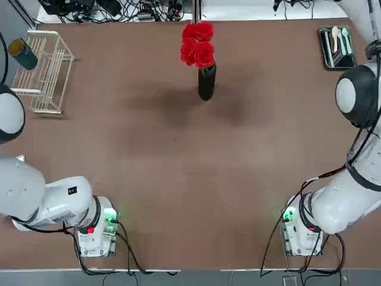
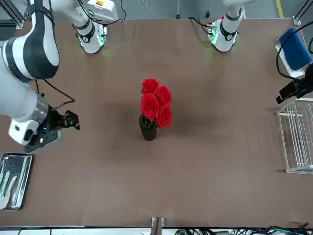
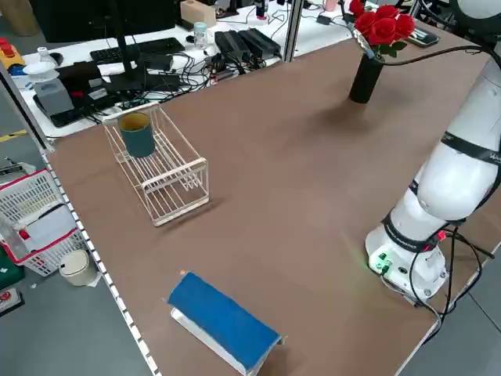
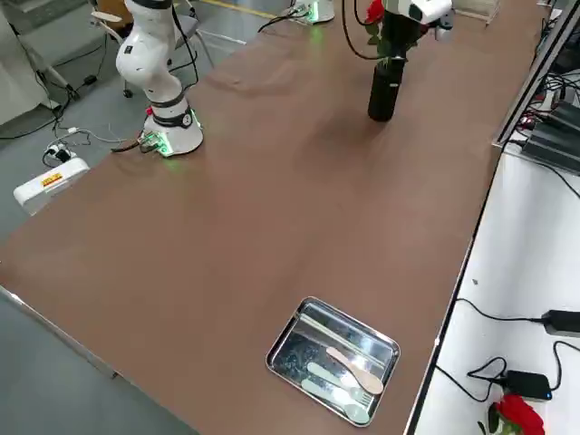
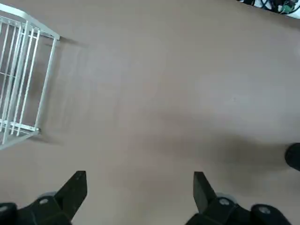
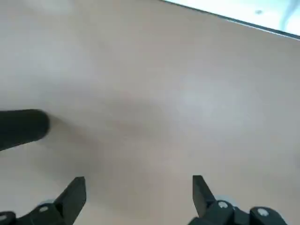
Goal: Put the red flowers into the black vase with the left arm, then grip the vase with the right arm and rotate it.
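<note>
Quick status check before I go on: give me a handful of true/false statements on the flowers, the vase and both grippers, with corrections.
1. The red flowers stand in the black vase. True.
2. The right gripper is clamped on the vase. False: its fingers are spread with nothing between them, and the vase lies off to one side in the right wrist view.
3. The left gripper is open and empty. True.
4. The vase has tipped over on the table. False: it stands upright.
5. The teal cup sits in the metal tray. False: it sits on the white wire rack; the tray holds utensils.
</note>
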`<state>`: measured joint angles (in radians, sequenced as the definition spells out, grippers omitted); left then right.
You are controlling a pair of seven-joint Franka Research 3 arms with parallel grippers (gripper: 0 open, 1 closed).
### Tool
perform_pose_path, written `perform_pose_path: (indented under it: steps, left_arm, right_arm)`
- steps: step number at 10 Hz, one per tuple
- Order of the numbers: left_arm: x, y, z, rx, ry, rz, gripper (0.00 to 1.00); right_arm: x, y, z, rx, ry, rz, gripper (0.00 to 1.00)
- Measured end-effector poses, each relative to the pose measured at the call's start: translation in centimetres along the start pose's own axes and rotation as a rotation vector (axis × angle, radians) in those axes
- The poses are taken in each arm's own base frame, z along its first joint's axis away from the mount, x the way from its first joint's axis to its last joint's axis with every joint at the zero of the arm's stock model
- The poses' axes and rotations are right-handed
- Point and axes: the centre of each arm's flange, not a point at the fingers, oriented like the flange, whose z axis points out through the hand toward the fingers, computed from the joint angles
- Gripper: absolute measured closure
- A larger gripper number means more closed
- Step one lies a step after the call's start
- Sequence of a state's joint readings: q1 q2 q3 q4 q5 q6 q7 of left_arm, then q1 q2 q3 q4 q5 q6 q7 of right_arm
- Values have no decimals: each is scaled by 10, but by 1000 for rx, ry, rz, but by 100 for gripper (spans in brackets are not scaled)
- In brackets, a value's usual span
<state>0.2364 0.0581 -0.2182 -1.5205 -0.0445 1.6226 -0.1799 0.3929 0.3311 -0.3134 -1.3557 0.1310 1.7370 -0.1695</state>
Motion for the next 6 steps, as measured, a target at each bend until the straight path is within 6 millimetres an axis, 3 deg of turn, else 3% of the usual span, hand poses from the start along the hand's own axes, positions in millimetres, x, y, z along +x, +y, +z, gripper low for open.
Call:
perform_pose_path:
  steps: [2,3,6]
  left_arm:
    - [-3,5,1,13,-13,12,0]
    - [-3,4,1,13,-15,10,0]
    - [-2,-3,2,15,-23,-7,0]
  right_arm:
    - [-14,6,-29,-72,2,115,0]
    - [-22,24,-46,-77,19,162,0]
    - [-71,110,-89,-56,-3,306,0]
